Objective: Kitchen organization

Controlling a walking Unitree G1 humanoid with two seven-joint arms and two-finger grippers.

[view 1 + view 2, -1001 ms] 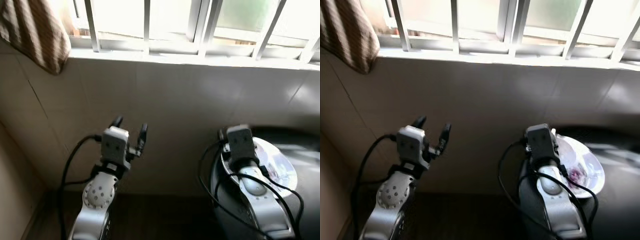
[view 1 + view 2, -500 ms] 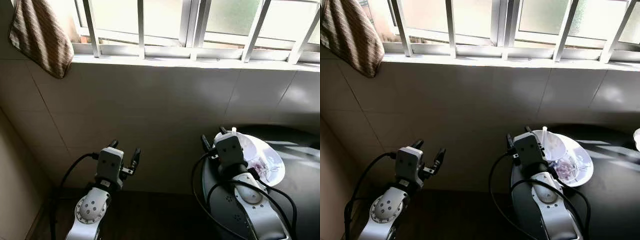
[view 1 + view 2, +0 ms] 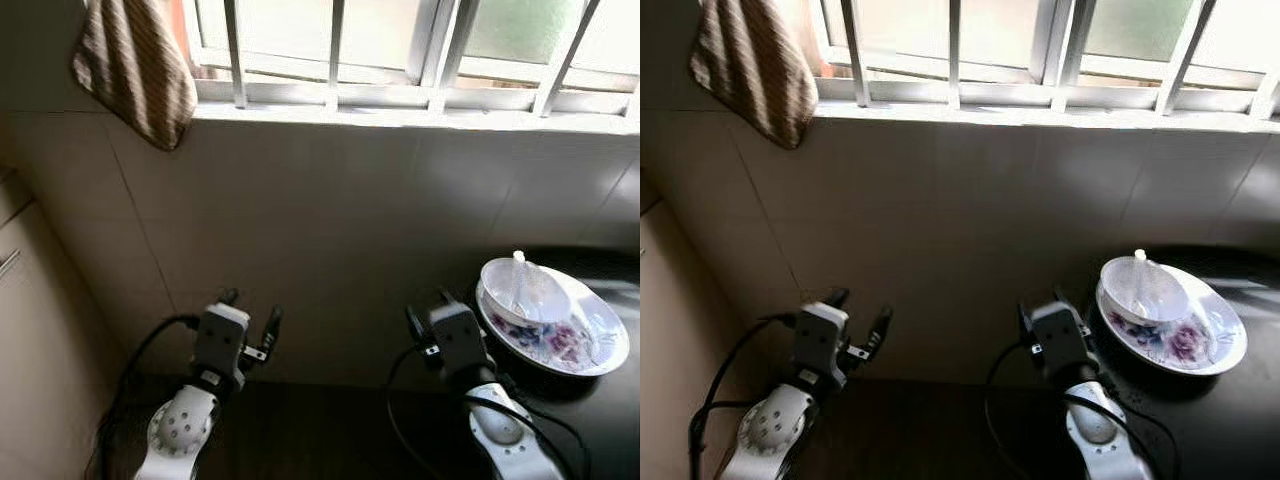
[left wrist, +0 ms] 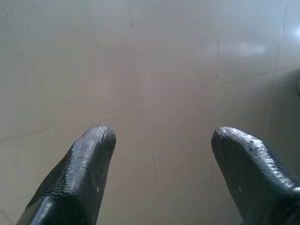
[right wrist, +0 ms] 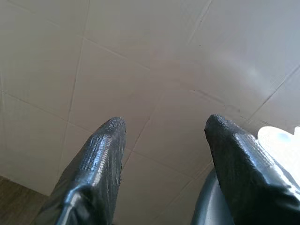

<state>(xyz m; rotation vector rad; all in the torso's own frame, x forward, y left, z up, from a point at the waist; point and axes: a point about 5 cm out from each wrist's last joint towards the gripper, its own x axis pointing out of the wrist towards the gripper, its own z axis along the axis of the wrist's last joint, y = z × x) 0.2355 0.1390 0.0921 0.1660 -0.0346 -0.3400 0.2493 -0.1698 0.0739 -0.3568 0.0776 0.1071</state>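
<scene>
Right eye view has both arms raised in front of a tiled wall (image 3: 970, 210) under a barred window (image 3: 1040, 50), neither yet working on anything. The left tool (image 3: 858, 322) points at bare tile with its two fingers spread and nothing between them; the left wrist view confirms only wall ahead of the fingertips (image 4: 96, 138). The right tool (image 3: 428, 312) is likewise spread and empty, aimed at the wall, with the dishes just off to its right side.

Those dishes are the likely things to tidy: a flowered plate (image 3: 1200, 350) sits on a dark round desk (image 3: 1240, 420), and a small white bowl (image 3: 1140, 285) rests in it with a white spoon handle (image 3: 1139, 262) sticking up. Stacked that way, they look like used tableware waiting to be cleared. A striped towel (image 3: 755, 65) hangs beside the window, well away from the left tool, probably left there to dry.

My judgement is that the right tool is held ready and open so it can swing toward the plate's near rim.
</scene>
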